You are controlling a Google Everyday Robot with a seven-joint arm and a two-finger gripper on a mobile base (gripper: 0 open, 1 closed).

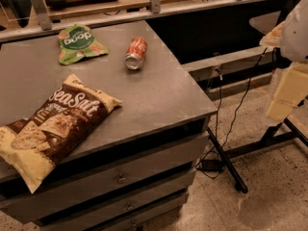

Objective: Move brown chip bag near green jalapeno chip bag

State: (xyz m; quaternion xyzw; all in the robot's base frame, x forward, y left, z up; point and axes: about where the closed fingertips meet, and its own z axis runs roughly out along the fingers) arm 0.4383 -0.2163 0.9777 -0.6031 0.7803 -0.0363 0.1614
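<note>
The brown chip bag (55,129) is lying flat at the near left corner of the table (159,90), one end overhanging the front edge. The green jalapeno chip bag (78,43) is lying at the far side, well apart from it, a red soda can (135,53) lying near its right. The tool (288,88) is hanging beyond the table's right side, apart from both bags; it is fully open.

The gripper (285,97) is located at the right edge of the view, clear of the furniture. To its left, a grey counter (159,95) with drawer fronts (120,179) is installed. Below the gripper, a speckled floor (274,196) is laid — a black cable (233,114) is routed down to a power brick (210,165) on it. Far left of the gripper, behind the counter, a metal rail (202,6) is mounted. Lighting is warm and dim.
</note>
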